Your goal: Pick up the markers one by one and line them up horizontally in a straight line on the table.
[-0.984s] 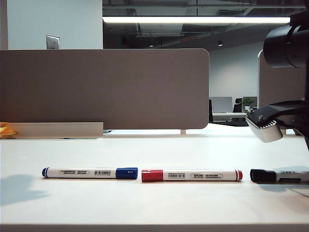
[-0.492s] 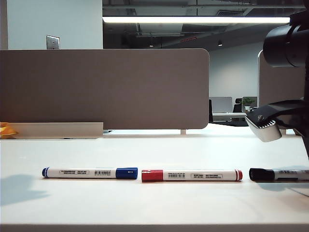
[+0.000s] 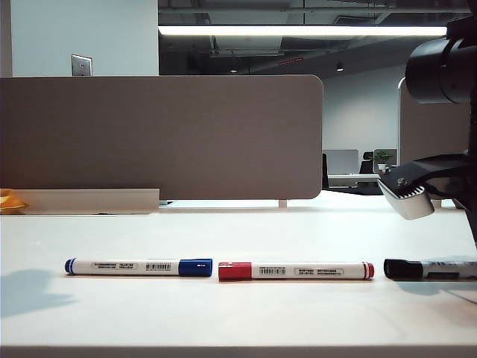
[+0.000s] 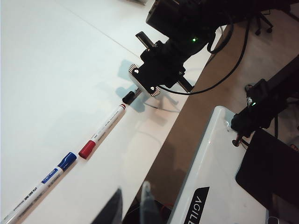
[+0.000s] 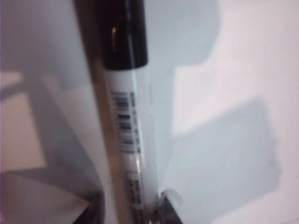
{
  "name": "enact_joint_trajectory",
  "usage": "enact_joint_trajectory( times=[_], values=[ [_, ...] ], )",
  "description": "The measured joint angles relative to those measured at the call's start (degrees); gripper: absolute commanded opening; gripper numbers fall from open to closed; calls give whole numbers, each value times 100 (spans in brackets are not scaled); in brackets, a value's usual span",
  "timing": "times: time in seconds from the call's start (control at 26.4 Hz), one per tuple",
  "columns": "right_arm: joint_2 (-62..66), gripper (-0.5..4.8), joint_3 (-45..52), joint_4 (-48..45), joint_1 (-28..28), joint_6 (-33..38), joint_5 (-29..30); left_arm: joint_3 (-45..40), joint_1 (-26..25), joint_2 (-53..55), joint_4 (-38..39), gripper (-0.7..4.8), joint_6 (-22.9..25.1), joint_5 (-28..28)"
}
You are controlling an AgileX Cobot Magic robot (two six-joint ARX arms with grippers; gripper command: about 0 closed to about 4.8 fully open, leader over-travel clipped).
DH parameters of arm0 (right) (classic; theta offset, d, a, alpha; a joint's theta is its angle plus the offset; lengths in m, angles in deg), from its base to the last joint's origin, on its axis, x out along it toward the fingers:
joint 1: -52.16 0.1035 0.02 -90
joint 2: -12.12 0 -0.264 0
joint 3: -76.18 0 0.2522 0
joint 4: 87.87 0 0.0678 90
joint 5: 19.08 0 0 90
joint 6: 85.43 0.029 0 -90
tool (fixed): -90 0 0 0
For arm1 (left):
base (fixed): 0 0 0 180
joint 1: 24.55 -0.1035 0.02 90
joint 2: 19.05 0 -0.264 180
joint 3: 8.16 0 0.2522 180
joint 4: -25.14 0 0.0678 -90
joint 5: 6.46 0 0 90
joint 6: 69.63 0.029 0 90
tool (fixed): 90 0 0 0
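Three markers lie end to end in a row on the white table [image 3: 223, 317]: a blue-capped one [image 3: 138, 266] on the left, a red-capped one [image 3: 296, 271] in the middle, and a black-capped one [image 3: 425, 269] on the right. My right gripper [image 5: 126, 211] stands over the black marker [image 5: 124, 116], open. Its fingers straddle the barrel, with a gap on one side, and the marker rests on the table. My left gripper [image 4: 131, 205] hangs nearly closed and empty off the table's near edge, far from the row [image 4: 100, 133].
A grey-brown divider panel [image 3: 160, 138] stands along the back of the table. A yellow object [image 3: 9, 200] sits at the far left edge. In the left wrist view the white robot base [image 4: 210, 186] and cables lie beyond the table's edge.
The black marker has shifted a touch to the left and lies flat on the table. The blue and red markers and both arms have stayed put.
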Motion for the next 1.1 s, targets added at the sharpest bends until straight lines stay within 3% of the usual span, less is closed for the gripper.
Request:
enact_joint_trajectory(
  times=[0.57, 0.64, 0.76, 1.1],
  values=[
    [-17, 160, 0, 24, 258, -15, -210, 0, 0, 0, -74, 57, 0, 0],
    [-17, 189, 0, 24, 291, -15, -212, 0, 0, 0, -74, 57, 0, -2],
    [-20, 276, -2, 0, 313, -17, -238, 0, 0, 0, -76, 57, 0, 0],
    [-42, 276, -42, 0, 326, 26, -236, 0, 0, 0, -92, 57, 0, 0]
  ],
)
